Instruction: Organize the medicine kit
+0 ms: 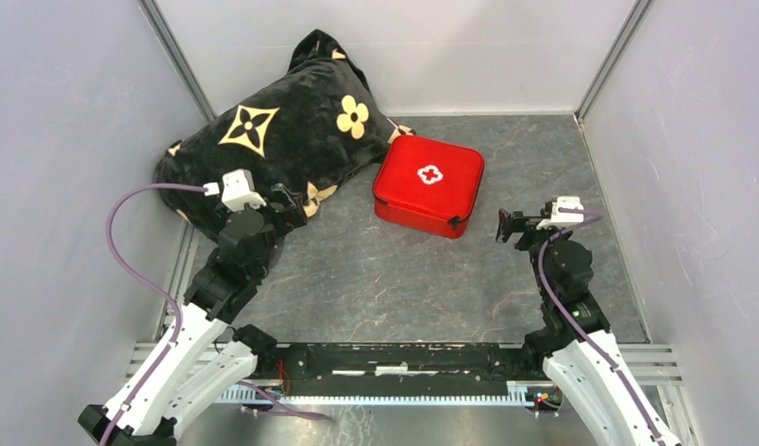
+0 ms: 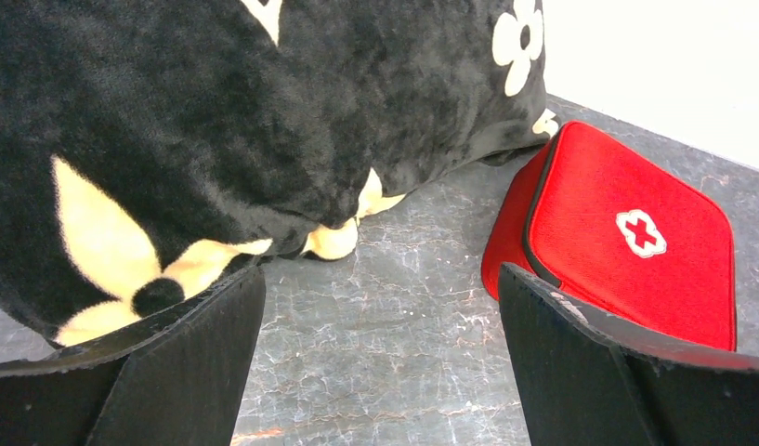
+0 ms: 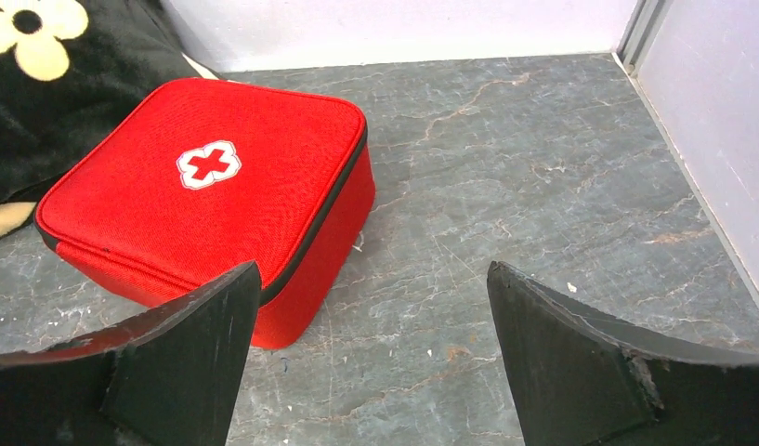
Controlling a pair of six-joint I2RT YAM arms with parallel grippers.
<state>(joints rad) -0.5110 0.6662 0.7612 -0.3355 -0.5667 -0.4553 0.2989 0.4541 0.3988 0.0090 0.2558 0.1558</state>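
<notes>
Two claws stand with jaws wide, and neither holds anything. The kit [image 1: 429, 186] lies flat and closed on the worktop [image 1: 375, 279], towards the far middle, lid up with its white cross showing. A black zip line runs round its side. Its left far corner sits just beside a corner of the pillow [image 1: 273, 139]; whether they touch, I cannot tell. The pillow fills the far left corner and leans against the left wall. The left claw [image 1: 287, 203] hangs at the pillow's near edge, well left of the kit; its wrist view has the pillow right above one finger. The right claw [image 1: 507, 226] hangs just off the kit's near right corner, apart from it and pointing towards it.
</notes>
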